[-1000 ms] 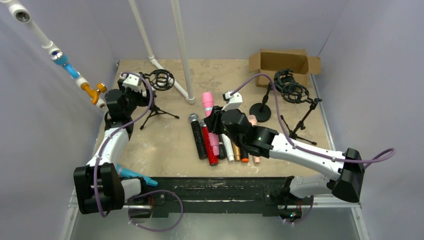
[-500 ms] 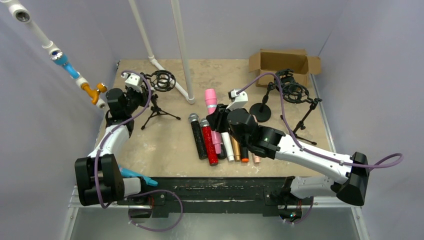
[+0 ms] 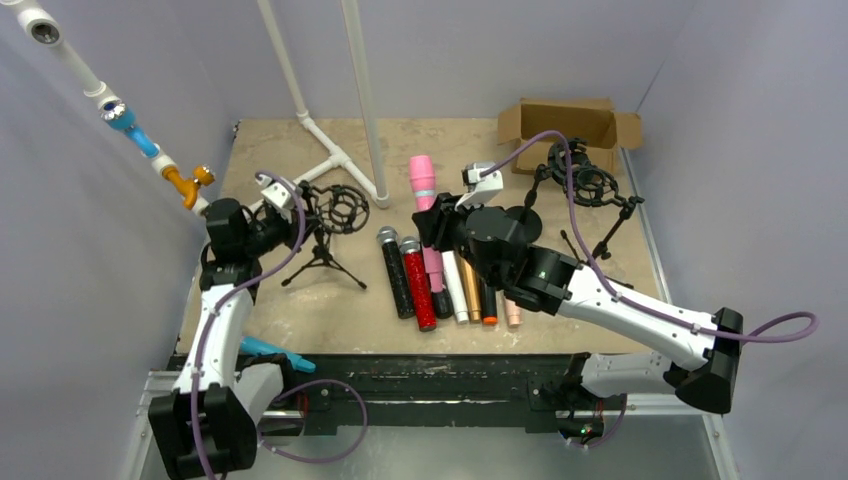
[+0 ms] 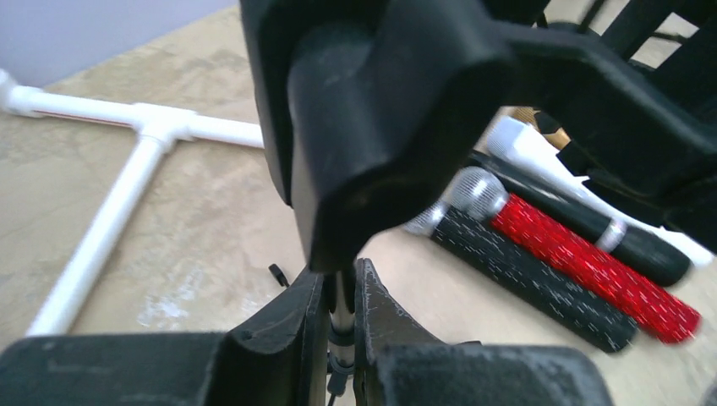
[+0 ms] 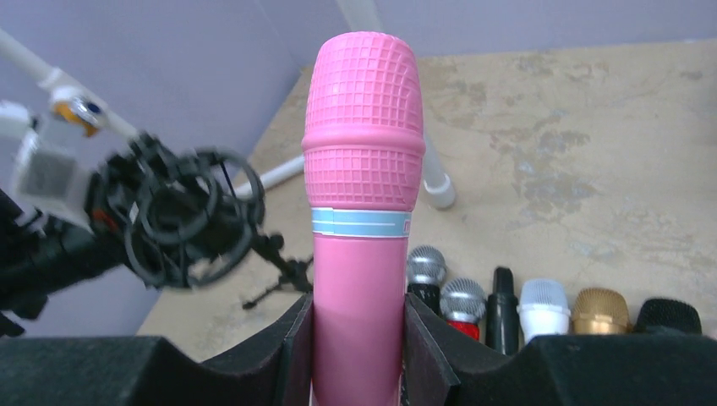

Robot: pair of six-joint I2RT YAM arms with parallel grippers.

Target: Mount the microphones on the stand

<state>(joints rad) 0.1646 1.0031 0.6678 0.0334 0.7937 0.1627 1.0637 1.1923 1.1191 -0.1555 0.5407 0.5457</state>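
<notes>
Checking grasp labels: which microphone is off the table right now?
The pink microphone, clamped in the right gripper; the other microphones lie side by side on the table.

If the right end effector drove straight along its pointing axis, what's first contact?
Likely the white pipe. The right end effector, shut on the pink microphone, points left, toward the white pipe, which shows beyond. The white pipe foot sits right of that line, though depth is unclear.

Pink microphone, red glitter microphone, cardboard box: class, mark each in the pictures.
pink microphone [image 5: 362,127], right wrist view, on its gridded head.
red glitter microphone [image 3: 418,290], top view, on its sparkly body.
cardboard box [image 3: 566,122], top view, on its inner face.
</notes>
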